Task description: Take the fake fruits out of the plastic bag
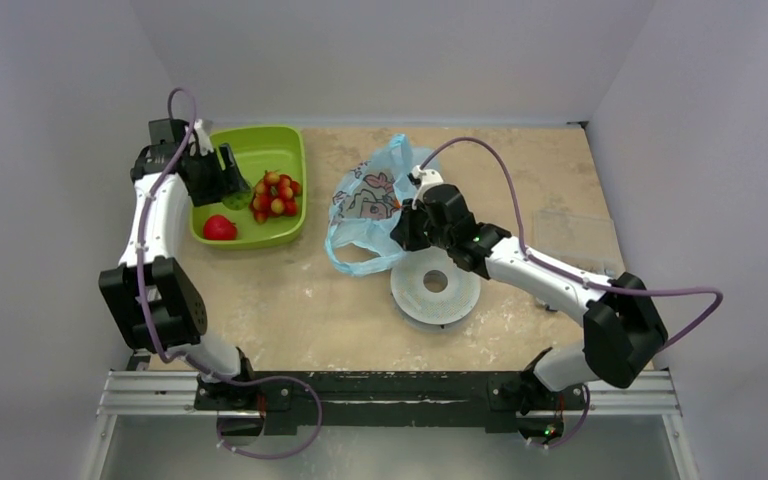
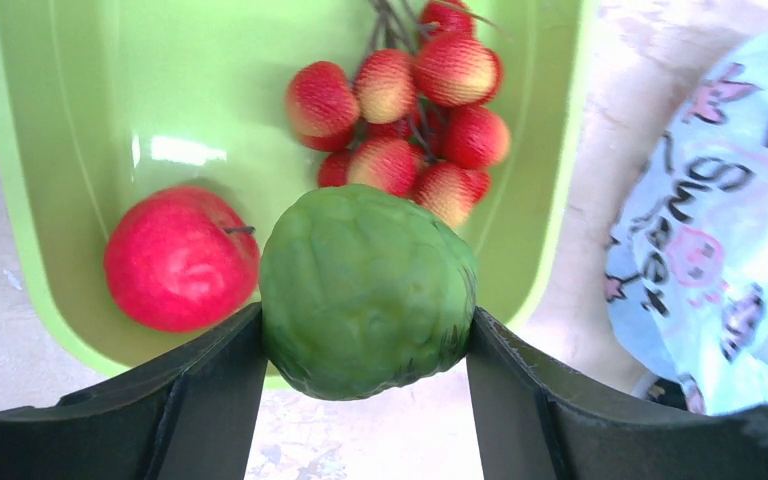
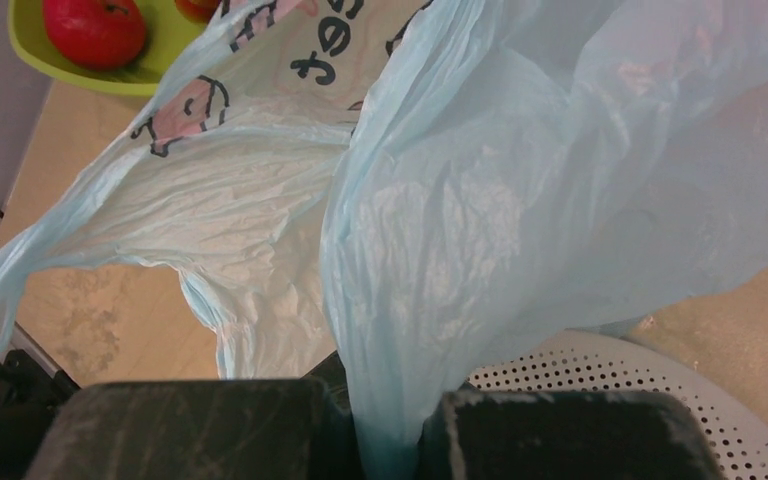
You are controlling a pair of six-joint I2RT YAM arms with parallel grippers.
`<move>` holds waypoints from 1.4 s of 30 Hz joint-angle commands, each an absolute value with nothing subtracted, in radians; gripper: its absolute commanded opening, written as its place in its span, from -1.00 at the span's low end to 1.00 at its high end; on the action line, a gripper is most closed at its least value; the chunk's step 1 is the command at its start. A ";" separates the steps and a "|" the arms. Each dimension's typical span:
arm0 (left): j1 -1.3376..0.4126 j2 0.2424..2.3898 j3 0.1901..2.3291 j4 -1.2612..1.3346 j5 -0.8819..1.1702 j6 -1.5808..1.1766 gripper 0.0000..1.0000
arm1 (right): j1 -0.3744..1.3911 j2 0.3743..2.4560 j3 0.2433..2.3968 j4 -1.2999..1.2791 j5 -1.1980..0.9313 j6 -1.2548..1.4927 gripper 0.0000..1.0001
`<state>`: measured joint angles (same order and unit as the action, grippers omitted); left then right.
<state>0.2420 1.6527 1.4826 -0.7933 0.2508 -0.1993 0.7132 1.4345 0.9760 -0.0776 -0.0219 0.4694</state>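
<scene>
White walls close in a mottled beige bench [image 1: 290,300]. At its far left lies a lime-green plastic tray [image 1: 260,150] with a glossy red round fruit [image 1: 219,228] in its near corner and a cluster of small red-and-yellow balls on dark stems [image 1: 275,195] beside it. The left fingers [image 1: 230,180] hover over the tray, spread fairly wide and clamped on a knobbly green round fruit [image 2: 365,290]. In the left wrist view this fruit hangs just over the tray's near rim, with the tray floor just ahead of it. By my reckoning a slight reach forward before letting go would drop it inside. The fruit is round, so its orientation hardly matters.

Mid-bench, the thin light-blue plastic bag [image 1: 370,200] with its cartoon panel is lifted by the right fingers [image 1: 405,228], pinched tight on a fold of film. Whether any fruit remains inside I cannot tell. A white perforated disc [image 1: 436,285] lies beneath that arm.
</scene>
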 commanded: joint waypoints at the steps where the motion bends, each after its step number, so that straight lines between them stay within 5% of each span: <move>1: 0.235 1.455 1.389 -0.618 0.370 -0.221 0.29 | 0.716 1.451 1.040 -0.025 -0.027 0.397 -1.00; 15: 0.200 1.597 1.435 -0.645 0.070 -0.164 0.44 | 0.716 1.407 1.022 -0.005 -0.067 0.367 -1.00; 18: 0.208 1.641 1.453 -0.653 0.054 -0.164 0.96 | 0.716 1.400 1.013 -0.006 -0.066 0.370 -1.00; 19: 0.208 1.650 1.455 -0.656 0.050 -0.167 1.00 | 0.716 1.400 1.013 -0.006 -0.067 0.371 -1.00; 28: 0.210 1.629 1.451 -0.666 0.065 -0.156 1.00 | 0.716 1.405 1.019 -0.006 -0.064 0.375 -1.00; 38: 0.140 1.397 1.307 -0.565 0.407 -0.294 1.00 | 0.718 1.388 0.972 0.027 -0.114 0.392 -1.00; 42: 0.019 1.321 1.222 -0.502 0.487 -0.412 0.81 | 0.718 1.377 0.937 0.035 -0.114 0.395 -1.00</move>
